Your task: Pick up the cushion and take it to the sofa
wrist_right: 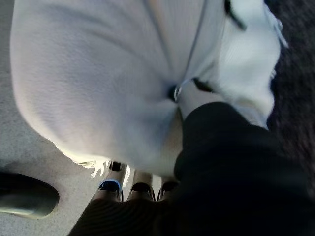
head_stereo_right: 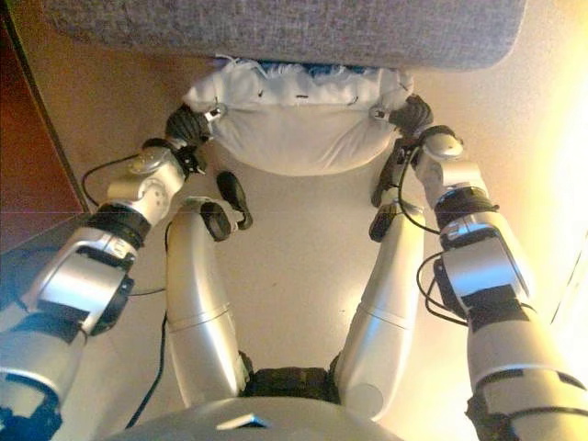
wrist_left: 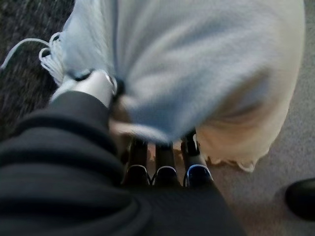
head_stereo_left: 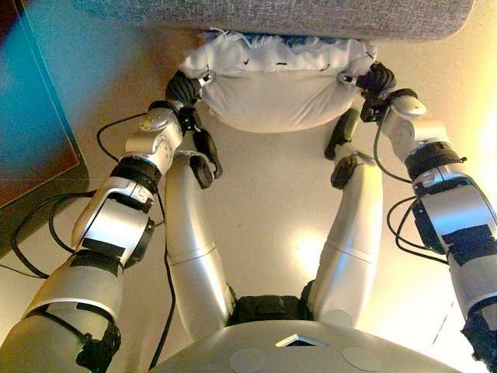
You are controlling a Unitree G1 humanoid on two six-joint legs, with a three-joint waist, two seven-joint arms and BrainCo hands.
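Observation:
A plump white cushion (head_stereo_left: 272,85) with frayed edges hangs between my two hands, just in front of the grey sofa (head_stereo_left: 311,15) at the top of the eye views. My left hand (head_stereo_left: 185,87) grips its left end, thumb (wrist_left: 93,86) pressed into the top and fingers (wrist_left: 165,164) curled underneath. On the other end my right hand (head_stereo_left: 374,80) holds the same way, thumb (wrist_right: 189,98) dug into the cloth and fingers (wrist_right: 140,184) below. The cushion (wrist_left: 206,64) fills both wrist views, and its far edge touches or overlaps the sofa's front.
Beige carpet floor (head_stereo_left: 272,194) lies under the cushion. A dark wooden board or furniture edge (head_stereo_left: 39,116) runs along the left side. The sofa's dark grey fabric (wrist_right: 295,73) shows beside the cushion in the wrist views.

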